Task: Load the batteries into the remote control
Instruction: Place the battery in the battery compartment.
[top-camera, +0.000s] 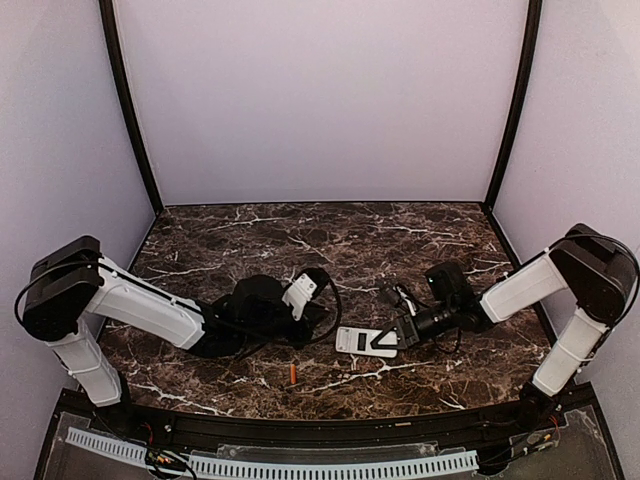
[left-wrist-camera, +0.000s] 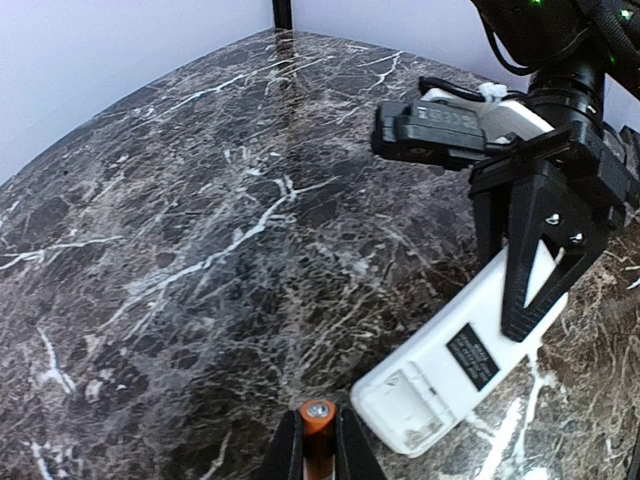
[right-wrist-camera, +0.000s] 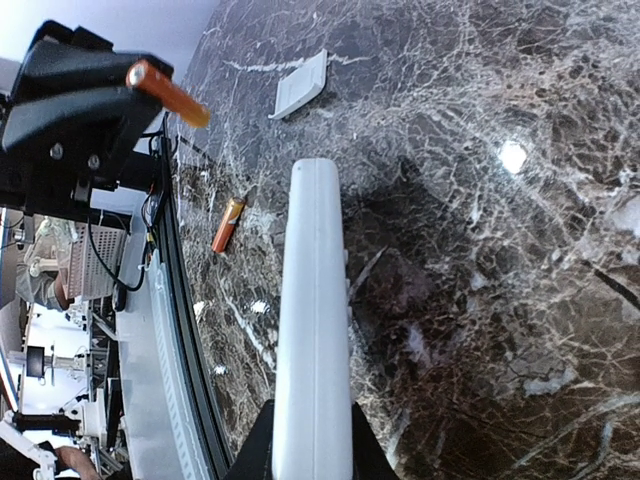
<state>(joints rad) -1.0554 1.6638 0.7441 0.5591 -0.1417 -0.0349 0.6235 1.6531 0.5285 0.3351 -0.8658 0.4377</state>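
Observation:
The white remote control (left-wrist-camera: 455, 352) is back-up, its open battery bay (left-wrist-camera: 408, 398) at the near end. My right gripper (right-wrist-camera: 313, 425) is shut on the remote control (right-wrist-camera: 315, 300), which shows edge-on there; from above the remote control (top-camera: 365, 341) sits low over the table by the right gripper (top-camera: 402, 333). An orange battery (left-wrist-camera: 319, 412) is held end-on in my left gripper (left-wrist-camera: 319, 428), a short way left of the bay. The same battery (right-wrist-camera: 167, 92) sticks out of the left gripper's fingers (right-wrist-camera: 80, 110). A second battery (top-camera: 292, 373) lies loose on the marble near the front edge.
A small white cover plate (right-wrist-camera: 300, 85) lies flat on the marble beyond the remote in the right wrist view. The loose battery (right-wrist-camera: 228, 224) lies close to the table's black front rim (right-wrist-camera: 185, 330). Walls close off the sides and back.

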